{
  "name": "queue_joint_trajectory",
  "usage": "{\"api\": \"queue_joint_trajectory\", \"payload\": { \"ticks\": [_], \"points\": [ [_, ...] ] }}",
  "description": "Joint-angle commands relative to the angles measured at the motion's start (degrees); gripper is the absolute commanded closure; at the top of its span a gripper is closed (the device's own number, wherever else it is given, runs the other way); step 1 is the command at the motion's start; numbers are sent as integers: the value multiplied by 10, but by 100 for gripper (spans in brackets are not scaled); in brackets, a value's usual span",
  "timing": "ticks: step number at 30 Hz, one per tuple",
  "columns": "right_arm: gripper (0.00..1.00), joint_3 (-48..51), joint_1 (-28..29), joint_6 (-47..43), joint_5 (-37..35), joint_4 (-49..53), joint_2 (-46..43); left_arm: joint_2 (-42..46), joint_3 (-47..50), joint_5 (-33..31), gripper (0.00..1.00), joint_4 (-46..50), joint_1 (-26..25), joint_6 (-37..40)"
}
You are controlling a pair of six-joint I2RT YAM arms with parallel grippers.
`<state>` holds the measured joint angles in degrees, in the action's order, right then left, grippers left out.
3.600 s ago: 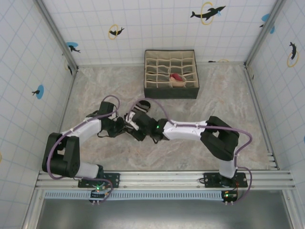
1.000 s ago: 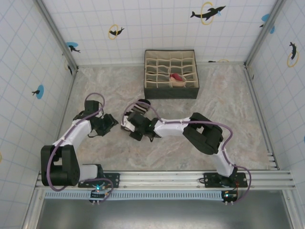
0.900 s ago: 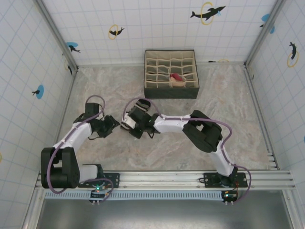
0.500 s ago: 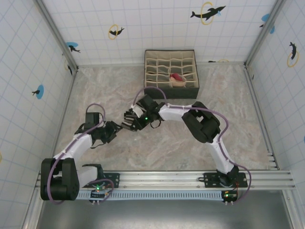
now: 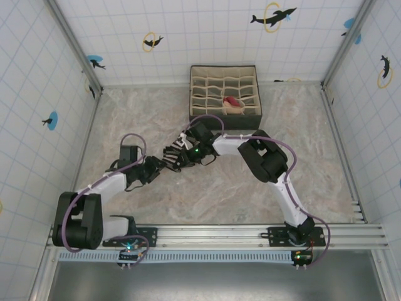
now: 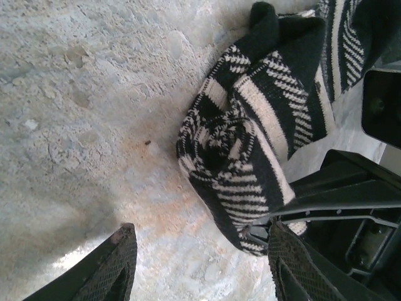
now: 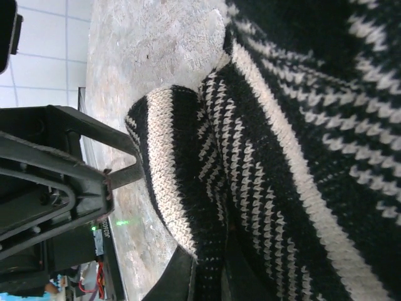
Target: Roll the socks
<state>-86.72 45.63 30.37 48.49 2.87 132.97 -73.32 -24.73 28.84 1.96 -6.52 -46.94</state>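
Black mesh-padded fingers (image 6: 119, 266) of left gripper (image 6: 202, 251) stand apart. Just ahead lies rolled black knit sock with grey-white stripes (image 6: 241, 157) on mottled stone tabletop (image 6: 75, 94). Right gripper (image 5: 177, 155) is pinched tight on that sock. Beyond, peach sock with dark red toe (image 5: 233, 102) sits in one cell of beige fabric compartment box (image 5: 199, 94).

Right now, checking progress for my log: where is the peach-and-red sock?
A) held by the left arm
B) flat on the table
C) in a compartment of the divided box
C: the peach-and-red sock sits in a cell of the divided box.
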Motion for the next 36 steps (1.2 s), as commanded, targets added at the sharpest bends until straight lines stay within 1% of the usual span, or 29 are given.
{"api": "queue_joint_trajectory", "payload": {
  "ticks": [1,9,13,15,18,19,21,22,25,27,29,33,36],
  "points": [
    [100,8,0,30,-27,68,43,-21,-8,-5,44,-40,-9,-15],
    [100,5,-1,38,-23,60,48,-57,-9,-20,46,-73,-38,-30],
    [100,5,-3,41,-17,57,46,-70,-3,-38,48,-89,-40,-37],
    [100,6,-4,45,-13,52,46,-80,-5,-44,50,-96,-40,-39],
    [100,11,-4,51,-5,42,45,-98,-15,-56,57,-91,-40,-40],
    [99,12,-4,51,-6,42,44,-102,-19,-68,61,-81,-40,-41],
    [92,16,-5,47,-10,41,38,-110,-25,-78,67,-70,-40,-40],
    [87,19,-5,46,-13,39,36,-113,-27,-79,73,-67,-40,-40],
    [83,31,-6,45,-15,25,20,-121,-38,-78,91,-42,-39,-30],
    [78,42,-6,40,-29,15,3,-127,-49,-74,100,-19,-39,-15],
    [72,45,-5,23,-47,14,-14,-129,-57,-63,100,3,-39,-1],
    [58,47,6,-40,-108,42,-85,-120,-63,-49,100,56,-40,33],
    [55,46,21,-93,-169,71,-121,-110,-69,-50,100,99,-40,62]
  ]
}}
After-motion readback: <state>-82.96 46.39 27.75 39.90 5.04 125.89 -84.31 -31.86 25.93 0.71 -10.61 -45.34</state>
